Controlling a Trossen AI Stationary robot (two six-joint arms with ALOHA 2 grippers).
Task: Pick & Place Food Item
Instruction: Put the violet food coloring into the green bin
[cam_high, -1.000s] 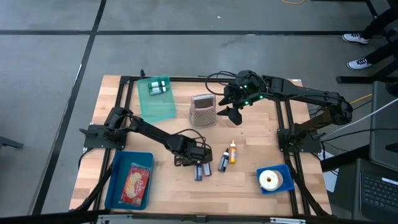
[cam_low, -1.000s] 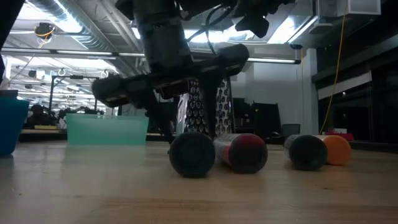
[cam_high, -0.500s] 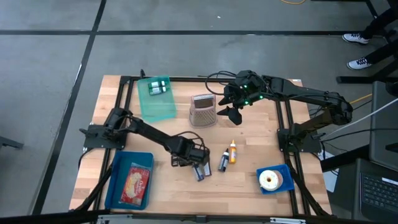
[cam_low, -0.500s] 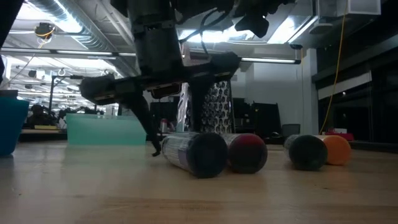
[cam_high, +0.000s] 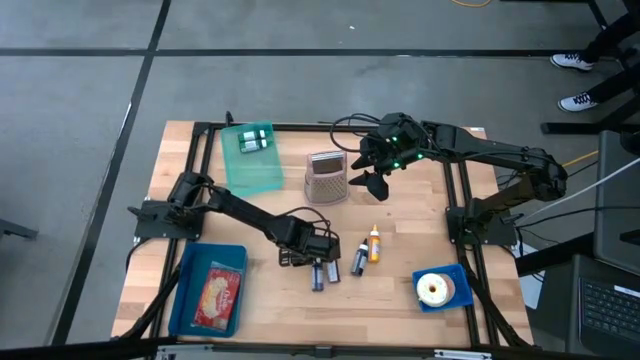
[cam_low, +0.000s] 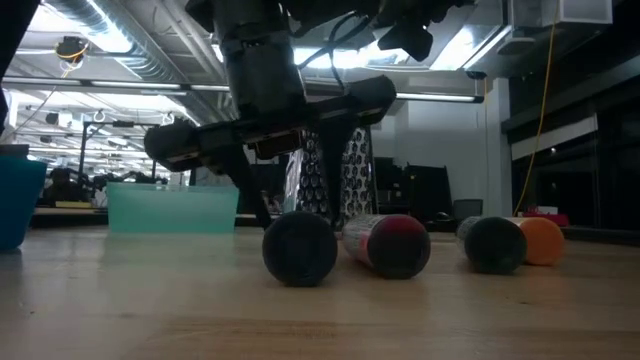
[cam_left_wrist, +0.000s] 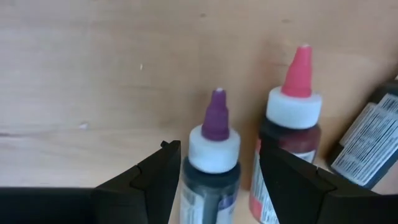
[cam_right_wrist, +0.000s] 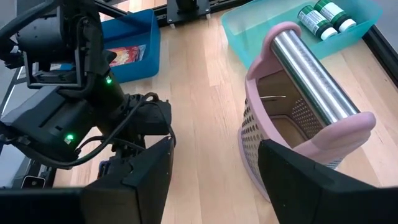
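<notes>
Two small dark bottles lie side by side on the wooden table: a purple-tipped bottle (cam_left_wrist: 213, 158) (cam_high: 320, 273) (cam_low: 300, 248) and a red-tipped bottle (cam_left_wrist: 292, 112) (cam_high: 333, 270) (cam_low: 390, 245). My left gripper (cam_left_wrist: 217, 149) (cam_high: 308, 258) is open and low over the table, one finger on each side of the purple-tipped bottle's neck end. My right gripper (cam_right_wrist: 214, 149) (cam_high: 372, 182) hangs open and high beside the pink grater (cam_right_wrist: 305, 112) (cam_high: 325, 177), with nothing between its fingers. My left gripper straddles the purple-tipped bottle from above, slanting down. The inner side of one finger (cam_left_wrist: 163, 177) lies close against the bottle's body (cam_left_wrist: 194, 186); whether it touches I cannot tell. The bottle lies flat on the table.
A dark bottle (cam_high: 358, 262) and an orange bottle (cam_high: 374, 243) lie to the right of the pair. A blue bin (cam_high: 190, 300) with a snack packet stands near left, a teal tray (cam_high: 250, 170) with green-labelled bottles far left, and a blue tray (cam_high: 455, 300) with a white ring near right.
Half a second ago the purple-tipped bottle lay swung askew on the table, its side showing in the low view. It now lies end-on again beside the red-tipped bottle. My left gripper shifted a little with it and is back where it was, still open.
</notes>
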